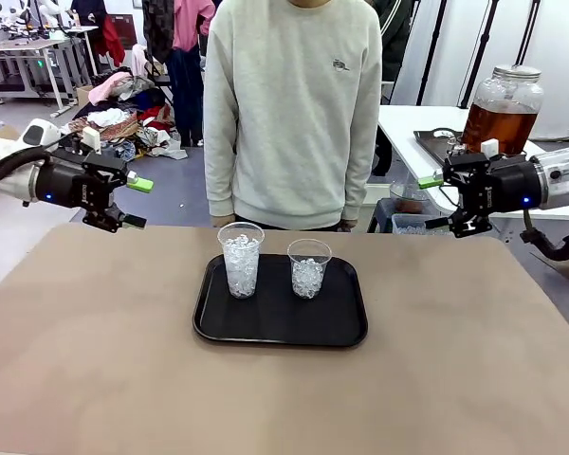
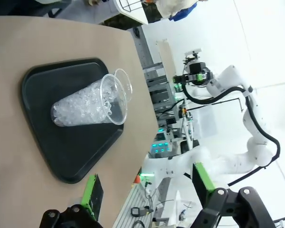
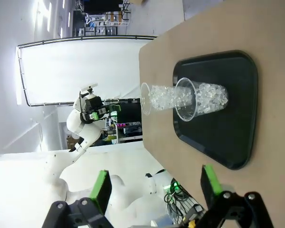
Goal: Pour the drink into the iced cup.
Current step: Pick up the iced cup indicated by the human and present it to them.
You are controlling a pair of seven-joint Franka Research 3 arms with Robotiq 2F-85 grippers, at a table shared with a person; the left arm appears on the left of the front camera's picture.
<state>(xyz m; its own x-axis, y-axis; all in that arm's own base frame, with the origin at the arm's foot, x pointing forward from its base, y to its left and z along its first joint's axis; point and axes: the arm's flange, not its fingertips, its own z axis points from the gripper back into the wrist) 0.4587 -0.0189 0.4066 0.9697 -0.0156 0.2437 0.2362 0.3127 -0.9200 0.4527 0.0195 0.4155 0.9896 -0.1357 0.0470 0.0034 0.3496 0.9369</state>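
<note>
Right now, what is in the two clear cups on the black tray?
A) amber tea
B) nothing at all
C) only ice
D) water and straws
C: the taller cup and the shorter cup on the black tray hold only ice, while the amber drink sits in the glass jar dispenser.

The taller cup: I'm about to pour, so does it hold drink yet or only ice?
Only ice: the taller cup holds clear ice piled high, with no amber liquid showing.
</note>
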